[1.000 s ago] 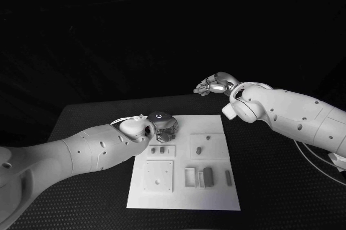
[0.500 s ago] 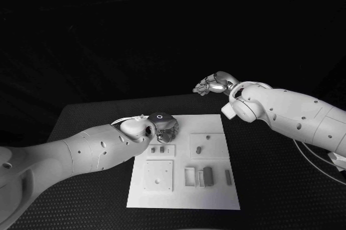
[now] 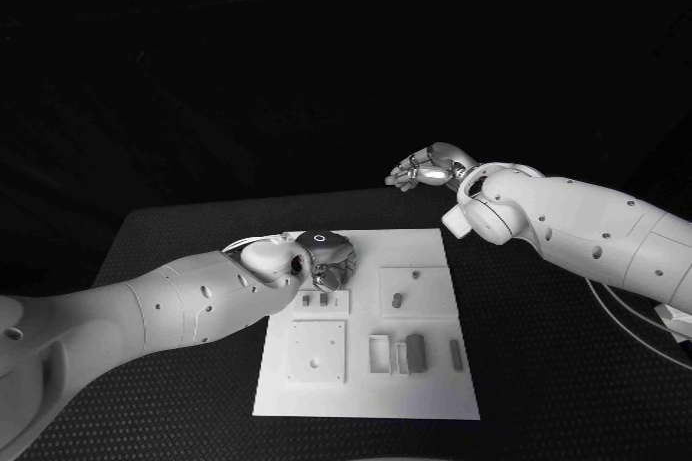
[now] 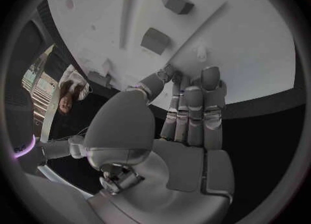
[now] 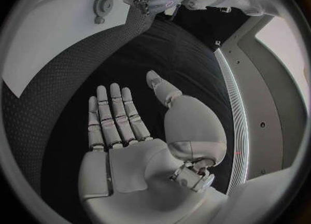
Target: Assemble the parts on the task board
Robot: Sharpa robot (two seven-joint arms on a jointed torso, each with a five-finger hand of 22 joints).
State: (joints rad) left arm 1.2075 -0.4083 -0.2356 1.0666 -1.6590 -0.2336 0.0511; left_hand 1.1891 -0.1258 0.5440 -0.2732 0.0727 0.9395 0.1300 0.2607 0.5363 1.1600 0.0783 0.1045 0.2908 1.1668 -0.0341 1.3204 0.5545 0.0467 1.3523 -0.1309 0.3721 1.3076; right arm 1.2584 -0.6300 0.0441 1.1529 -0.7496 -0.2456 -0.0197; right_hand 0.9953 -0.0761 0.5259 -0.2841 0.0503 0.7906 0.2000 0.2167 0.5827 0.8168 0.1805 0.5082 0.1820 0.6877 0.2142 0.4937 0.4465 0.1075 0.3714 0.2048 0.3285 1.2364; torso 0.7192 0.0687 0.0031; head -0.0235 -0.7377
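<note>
The flat white rectangular task board (image 3: 418, 243) lies mid-worktop (image 3: 173, 231), carrying raised square plates and small dark grey block parts (image 3: 415, 351). The left hand (image 3: 326, 256) hovers over the board's far left corner, fingers (image 4: 194, 107) curled, holding nothing. The right hand (image 3: 430, 168), beyond the board's far edge, is empty, fingers (image 5: 113, 115) extended.

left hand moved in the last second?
Yes, slightly. In the head view the left hand has slid a little nearer along the task board, toward the two small parts.

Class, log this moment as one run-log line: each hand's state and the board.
left hand: mostly closed, over task board | right hand: open, raised beyond table
</note>
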